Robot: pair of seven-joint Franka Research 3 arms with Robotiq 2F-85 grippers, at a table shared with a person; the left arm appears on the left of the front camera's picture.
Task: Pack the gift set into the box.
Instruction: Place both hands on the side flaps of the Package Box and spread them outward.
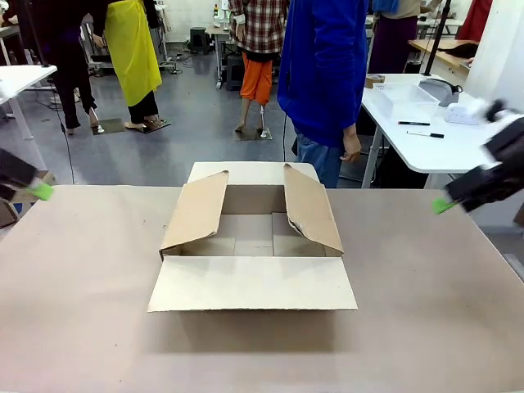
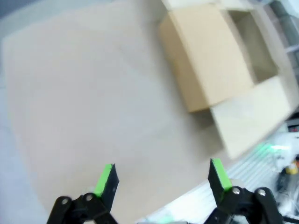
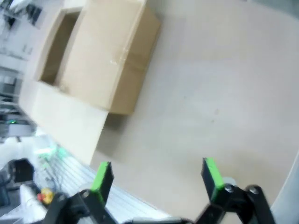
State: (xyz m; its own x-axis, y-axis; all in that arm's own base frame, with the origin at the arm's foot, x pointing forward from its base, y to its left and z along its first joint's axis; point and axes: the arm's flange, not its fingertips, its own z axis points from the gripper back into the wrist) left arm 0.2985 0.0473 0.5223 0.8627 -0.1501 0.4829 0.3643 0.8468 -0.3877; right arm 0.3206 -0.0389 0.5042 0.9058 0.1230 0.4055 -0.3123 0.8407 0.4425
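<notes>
**1. Box** (image 1: 252, 282): large brown corrugated carton at centre of table (image 1: 82, 286), top open. It has 4 flaps. Near flap lies flat toward robot side, far flap (image 1: 246, 172) lies flat toward person. L and R flaps stand tilted, leaning in over the opening. Bare cardboard floor shows btwn them.

**2. Table:** plain brown surface, matt.

**3. L gripper** (image 2: 162, 177): fingers spread wide apart, green pads (image 2: 105, 179) facing each other, only table surface seen btwn them. In front view it sits at far L edge, well apart from box. Wrist view is blurred and looks down on table, w/ box at upper R.

**4. R gripper** (image 3: 156, 175): fingers likewise wide apart, green pads (image 3: 211, 173) clear of everything. In front view it sits at far R edge, well apart from box. Wrist view is blurred, w/ box at upper L.

**5. Person** (image 1: 323, 74): blue top and jeans, standing at far side just behind box, hand (image 1: 352, 147) hanging at side.

**6. Side table** (image 1: 426, 151): white, behind at R. 2 dark pens (image 1: 413, 124) lie on it, plus other small items too indistinct to name.
</notes>
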